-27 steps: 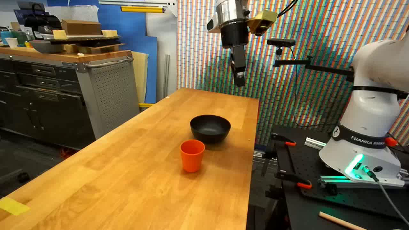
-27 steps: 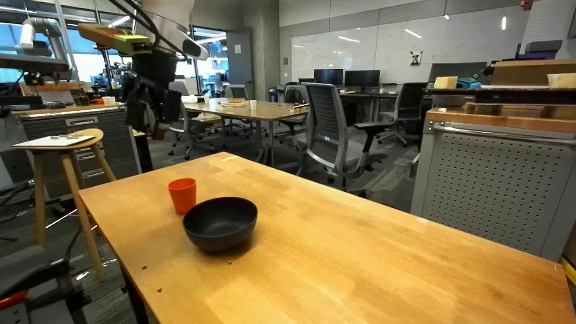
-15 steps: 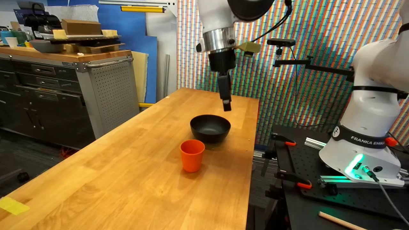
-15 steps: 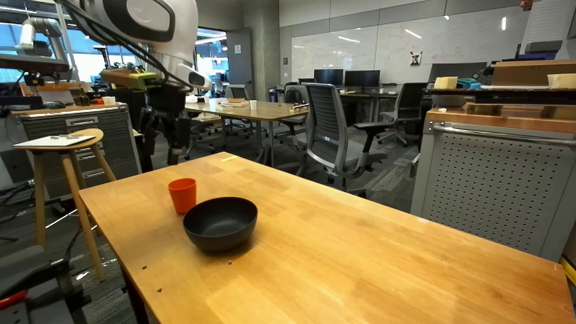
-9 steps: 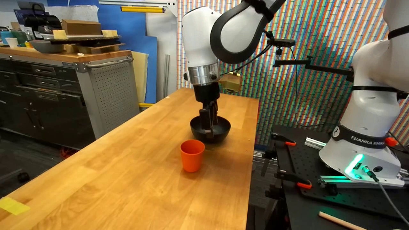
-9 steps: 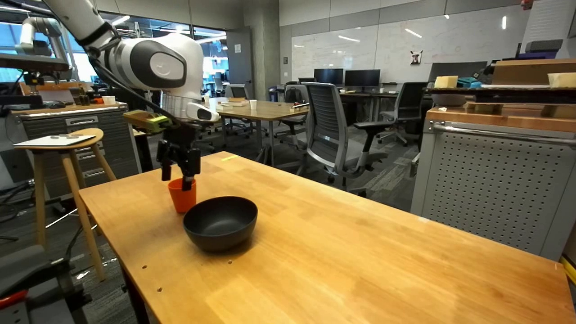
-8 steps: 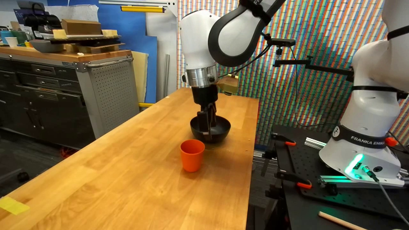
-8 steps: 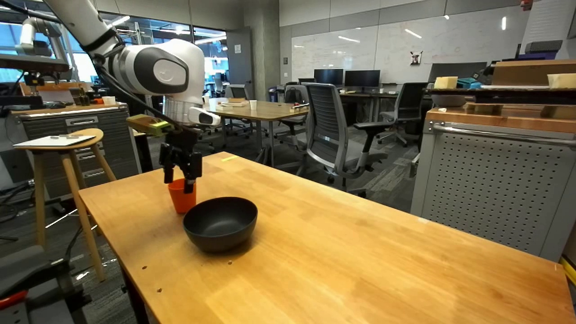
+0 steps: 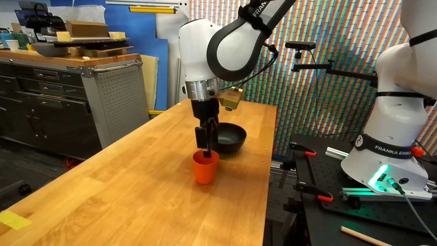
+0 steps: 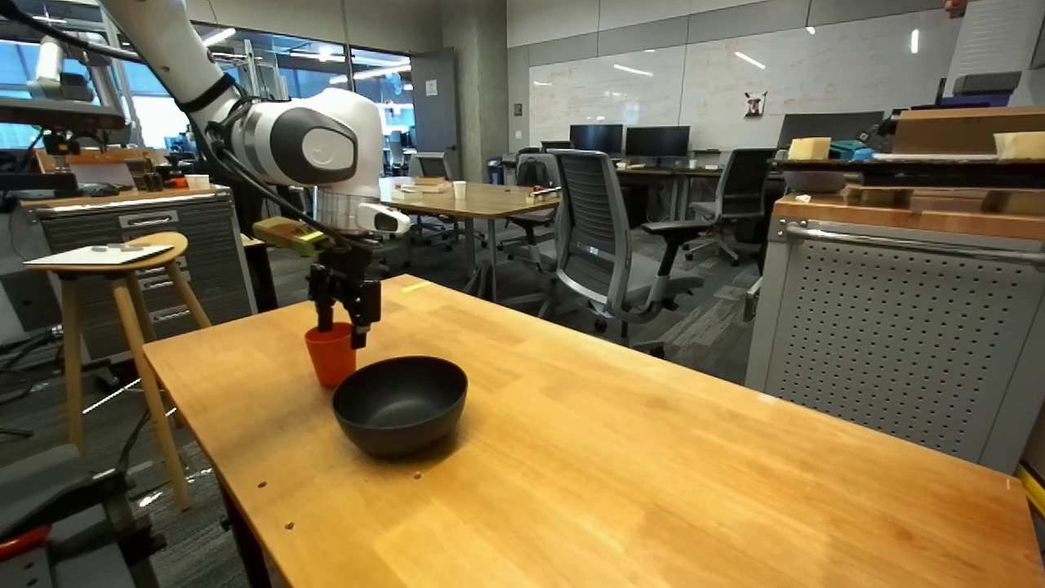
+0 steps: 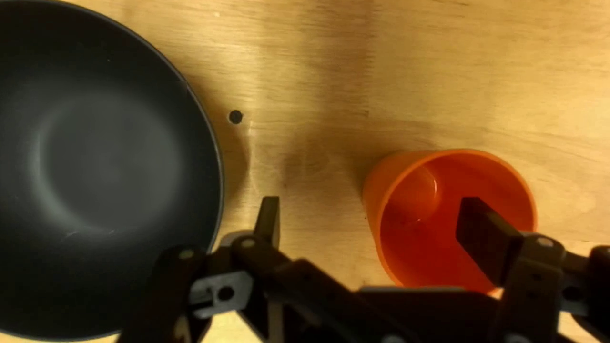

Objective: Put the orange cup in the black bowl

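The orange cup stands upright on the table in both exterior views [image 9: 205,172] [image 10: 330,366], close beside the black bowl [image 9: 233,145] [image 10: 400,433]. In the wrist view the cup [image 11: 424,238] is at the right and the bowl [image 11: 109,162] at the left, its visible inside empty. My gripper [image 9: 210,150] [image 10: 342,333] points down at the cup's rim. In the wrist view the gripper [image 11: 371,202] is open with the cup's bowl-side wall between its fingers. One fingertip is over the cup's mouth; the other is over the wood between cup and bowl. Whether a finger touches the cup cannot be told.
The wooden table [image 9: 136,191] has its edge close to the cup on the robot base's side. Yellow tape [image 9: 14,220] lies at a table corner. A grey tool cabinet [image 9: 116,92] stands beyond the table. A stool [image 10: 147,253] and chair [image 10: 600,237] stand around it.
My gripper has come down from high above the table, past the bowl, to the cup's rim, the fingers open. The cup and bowl have not moved.
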Robot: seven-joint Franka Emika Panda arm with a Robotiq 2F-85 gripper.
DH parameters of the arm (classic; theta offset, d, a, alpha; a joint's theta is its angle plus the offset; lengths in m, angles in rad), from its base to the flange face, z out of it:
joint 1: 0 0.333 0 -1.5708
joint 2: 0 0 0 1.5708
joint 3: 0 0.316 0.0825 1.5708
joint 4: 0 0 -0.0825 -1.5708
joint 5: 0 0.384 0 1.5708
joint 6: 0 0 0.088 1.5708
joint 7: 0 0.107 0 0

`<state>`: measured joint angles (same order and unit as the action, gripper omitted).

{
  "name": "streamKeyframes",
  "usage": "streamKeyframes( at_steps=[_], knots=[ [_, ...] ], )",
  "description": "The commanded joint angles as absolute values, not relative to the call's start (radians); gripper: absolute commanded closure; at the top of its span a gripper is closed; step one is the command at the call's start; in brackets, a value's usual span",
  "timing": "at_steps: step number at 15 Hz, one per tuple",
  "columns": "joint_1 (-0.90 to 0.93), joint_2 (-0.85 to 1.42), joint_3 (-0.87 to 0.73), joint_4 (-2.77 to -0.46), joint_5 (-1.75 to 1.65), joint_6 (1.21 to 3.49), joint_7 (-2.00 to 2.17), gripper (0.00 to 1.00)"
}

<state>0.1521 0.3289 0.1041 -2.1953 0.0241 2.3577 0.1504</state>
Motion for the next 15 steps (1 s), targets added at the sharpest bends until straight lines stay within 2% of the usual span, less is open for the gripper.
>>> streamKeyframes(
  at_steps=[1, 2, 5, 9, 12, 15],
  knots=[
    [0.16, 0.384, 0.095, -2.155, 0.017, 2.389, 0.177, 0.3],
    [0.159, 0.392, 0.093, -2.154, 0.017, 2.397, 0.177, 0.36],
    [0.152, 0.422, 0.089, -2.148, 0.029, 2.417, 0.172, 0.63],
    [0.151, 0.438, 0.087, -2.146, 0.035, 2.427, 0.17, 0.92],
    [0.151, 0.428, 0.091, -2.152, 0.04, 2.425, 0.17, 0.99],
    [0.158, 0.387, 0.082, -2.164, 0.024, 2.42, 0.184, 0.94]
  ],
)
